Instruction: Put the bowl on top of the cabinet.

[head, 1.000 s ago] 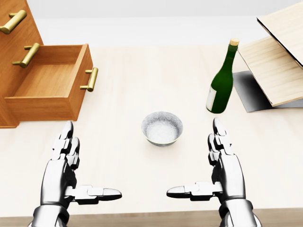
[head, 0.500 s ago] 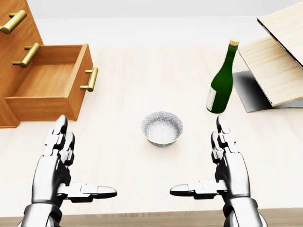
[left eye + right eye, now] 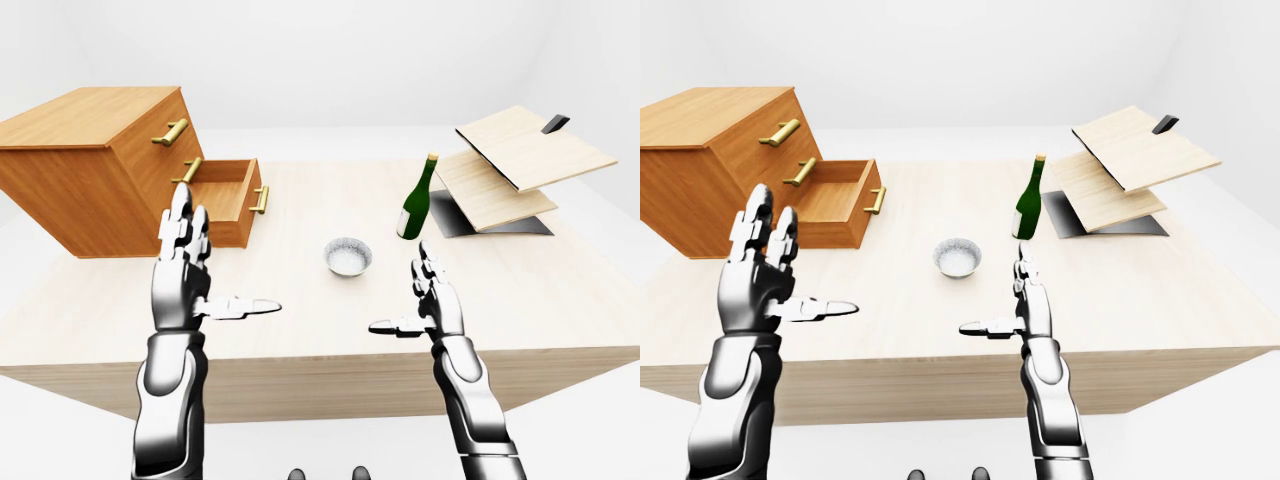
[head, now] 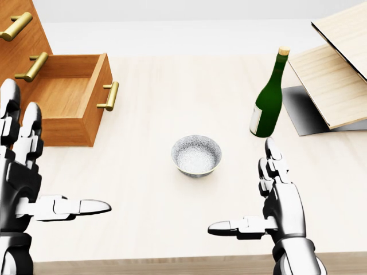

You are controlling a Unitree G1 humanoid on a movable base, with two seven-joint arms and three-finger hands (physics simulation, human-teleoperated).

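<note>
Small round speckled grey-white bowl [image 4: 196,156]: upright mid pale wooden counter [image 4: 172,86], apart from and between chrome left robot hand [image 4: 20,183] and right robot hand [image 4: 282,203]; both empty, fingers spread.

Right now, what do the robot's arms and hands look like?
Both are shiny silver metal. The left robot hand and right robot hand each have four chunky jointed fingers and a thumb with dark seams. The forearms are smooth rounded shells. No cables or markings show.
</note>
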